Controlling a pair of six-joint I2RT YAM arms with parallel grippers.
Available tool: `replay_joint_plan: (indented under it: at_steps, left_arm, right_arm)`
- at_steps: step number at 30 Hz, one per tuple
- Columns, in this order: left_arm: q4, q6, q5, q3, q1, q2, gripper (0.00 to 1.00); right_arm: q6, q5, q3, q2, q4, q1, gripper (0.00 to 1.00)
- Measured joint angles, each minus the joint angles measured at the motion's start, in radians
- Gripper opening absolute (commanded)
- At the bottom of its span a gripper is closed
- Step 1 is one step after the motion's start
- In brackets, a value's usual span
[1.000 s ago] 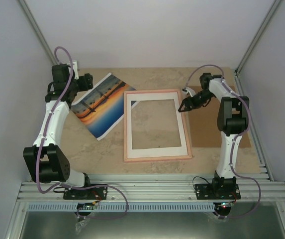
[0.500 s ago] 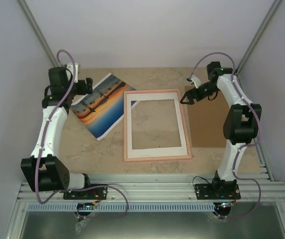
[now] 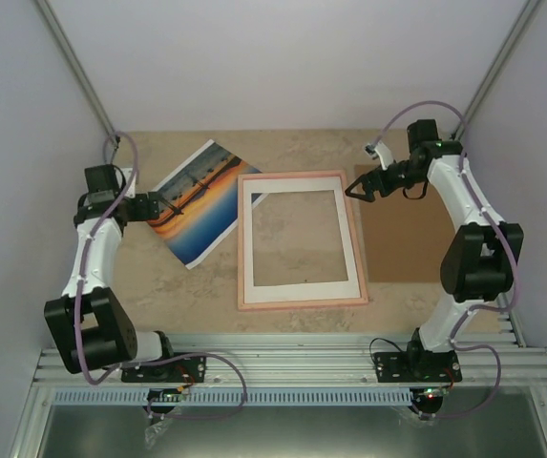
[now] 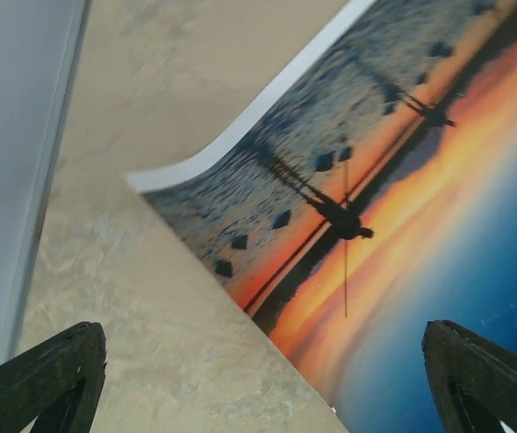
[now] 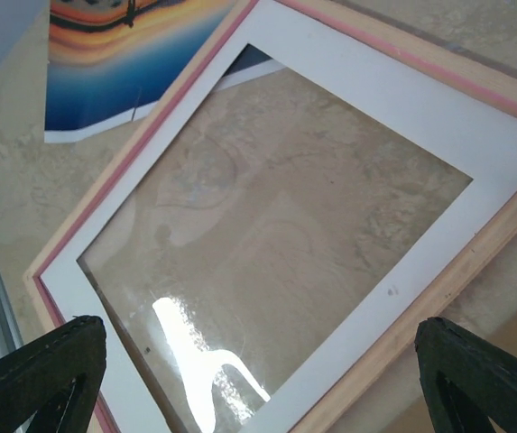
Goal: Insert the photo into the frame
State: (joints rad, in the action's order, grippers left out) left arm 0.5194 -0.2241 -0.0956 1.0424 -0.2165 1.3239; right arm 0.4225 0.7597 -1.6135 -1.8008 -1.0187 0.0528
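Beige table (image 3: 302,153), photo (image 3: 197,196) corner under frame (image 3: 244,239) (curl shows wrist-only); left gripper (image 3: 161,207), right gripper (image 3: 354,188) — wide apart, empty.

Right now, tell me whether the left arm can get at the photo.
Probably yes. The left hand is open and hovers well above the table near the left edge of the photo, with nothing between them. One catch: the photo's right corner lies tucked under the frame, so it may drag when pulled.
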Motion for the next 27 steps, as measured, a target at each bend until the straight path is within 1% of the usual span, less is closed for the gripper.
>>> replay_joint_plan:
  at_steps: [3,8,13,19,22,24,26,27]
  left_arm:
    - [-0.030,0.102,-0.018,-0.019,-0.048,0.039,0.98]
    - [-0.091,0.286,-0.037,-0.036,-0.055,0.153,0.97]
    - [-0.144,0.402,-0.051,-0.052,-0.076,0.250,0.91]
    - [-0.252,0.507,-0.083,-0.154,-0.080,0.269,0.83]
    - [-0.294,0.547,-0.087,-0.182,-0.081,0.285,0.79]
    - [-0.319,0.567,-0.098,-0.187,-0.081,0.299,0.73]
    - [-0.349,0.587,-0.117,-0.187,-0.081,0.322,0.61]
    - [-0.362,0.595,-0.125,-0.187,-0.081,0.334,0.53]
  right_arm:
    - [-0.029,0.019,0.018,0.013,0.032,0.000,0.94]
    - [-0.061,0.045,0.039,0.029,0.067,0.000,0.94]
    - [-0.084,0.068,0.069,0.043,0.085,0.000,0.94]
    - [-0.109,0.087,0.091,0.040,0.106,-0.002,0.94]
    - [-0.122,0.101,0.091,0.039,0.112,-0.008,0.94]
    - [-0.129,0.108,0.091,0.036,0.118,-0.011,0.93]
    - [-0.133,0.113,0.091,0.030,0.124,-0.013,0.94]
    - [-0.136,0.114,0.091,0.027,0.126,-0.013,0.94]
